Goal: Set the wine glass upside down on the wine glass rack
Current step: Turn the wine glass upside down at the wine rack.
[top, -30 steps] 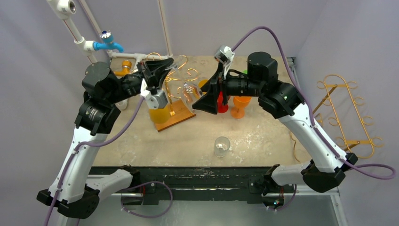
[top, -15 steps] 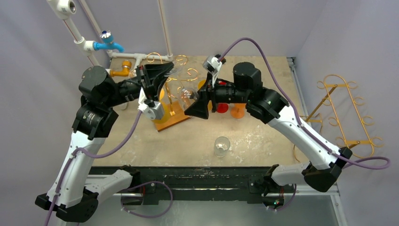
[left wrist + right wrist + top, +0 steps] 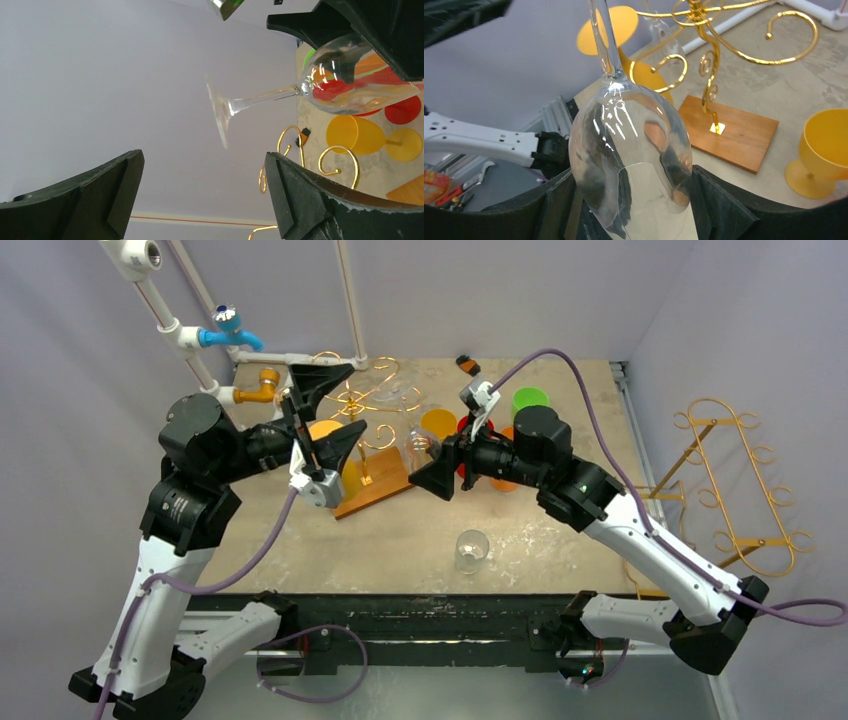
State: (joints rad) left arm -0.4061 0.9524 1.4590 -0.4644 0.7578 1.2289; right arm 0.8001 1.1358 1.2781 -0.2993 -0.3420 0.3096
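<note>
The left gripper point(image 3: 202, 165) stood with its two black fingers point(image 3: 90, 200) spread wide and nothing between them. Beyond, a clear wine glass point(image 3: 350, 85) hung upside down in the air, its foot upward and its bowl clasped by the right gripper point(image 3: 320, 47). Below it curled the gold wine glass rack point(image 3: 292, 145), near a yellow goblet point(image 3: 355, 132) and a red goblet point(image 3: 406, 110) on the table point(image 3: 310, 117).

Pale lavender walls point(image 3: 480, 285); white pipes point(image 3: 349, 300); speckled beige tabletop point(image 3: 570, 525).
</note>
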